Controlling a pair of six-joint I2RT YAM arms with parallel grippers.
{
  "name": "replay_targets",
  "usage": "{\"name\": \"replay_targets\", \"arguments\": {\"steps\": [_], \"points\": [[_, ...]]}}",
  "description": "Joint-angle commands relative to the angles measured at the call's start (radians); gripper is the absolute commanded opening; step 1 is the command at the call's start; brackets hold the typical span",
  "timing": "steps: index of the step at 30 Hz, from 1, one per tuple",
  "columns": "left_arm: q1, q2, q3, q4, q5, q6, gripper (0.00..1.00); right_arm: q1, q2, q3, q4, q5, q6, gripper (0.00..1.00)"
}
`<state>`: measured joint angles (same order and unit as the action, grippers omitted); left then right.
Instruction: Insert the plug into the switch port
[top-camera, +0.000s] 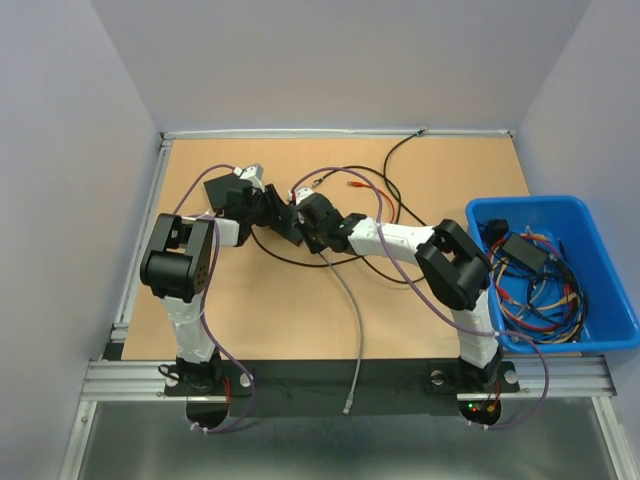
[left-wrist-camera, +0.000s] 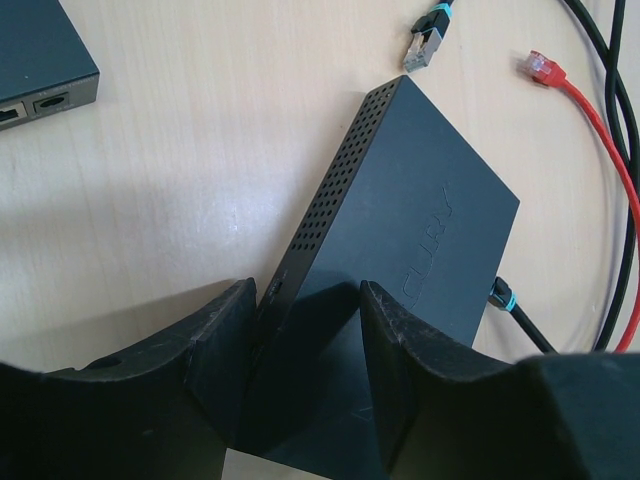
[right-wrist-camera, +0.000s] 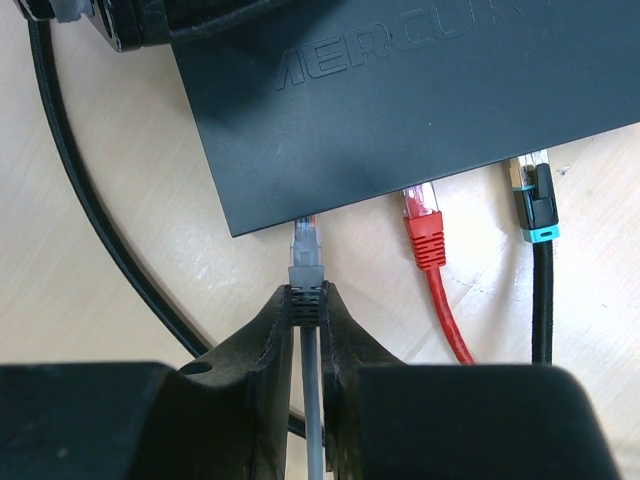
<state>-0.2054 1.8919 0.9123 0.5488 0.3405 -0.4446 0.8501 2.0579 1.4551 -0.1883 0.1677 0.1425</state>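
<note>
Grey plug (right-wrist-camera: 307, 255) pinched in right tool (right-wrist-camera: 308, 298) at switch (right-wrist-camera: 420, 110) edge, left tool (left-wrist-camera: 305, 320) clamping switch, both reaching inward

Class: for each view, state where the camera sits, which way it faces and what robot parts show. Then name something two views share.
Top external: above and behind the arms, looking down on the table; the left arm and right arm show down to their bases.
Left wrist: on the left arm, facing forward over the left gripper, which is clamped on the switch.
Right wrist: on the right arm, facing the right gripper, which holds the grey plug at the switch's port edge.
Shared: both wrist views show the switch.
</note>
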Motion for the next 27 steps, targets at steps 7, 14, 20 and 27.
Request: {"name": "replay_targets", "arguments": {"steps": [7,14,20,27], "points": [[-0.017,0.018,0.008,-0.113,0.101,0.027,0.56,-0.005,-0.019,-0.019,0.248,0.007,-0.035,0.0],[-0.017,0.024,0.01,-0.138,0.137,0.043,0.55,-0.006,0.008,-0.009,0.27,0.003,-0.067,0.01],[-0.017,0.039,0.013,-0.139,0.164,0.041,0.56,-0.005,0.039,-0.016,0.302,-0.037,-0.093,0.0],[-0.017,0.049,0.017,-0.139,0.176,0.041,0.56,-0.005,0.084,-0.018,0.34,-0.056,-0.121,0.0]]}}
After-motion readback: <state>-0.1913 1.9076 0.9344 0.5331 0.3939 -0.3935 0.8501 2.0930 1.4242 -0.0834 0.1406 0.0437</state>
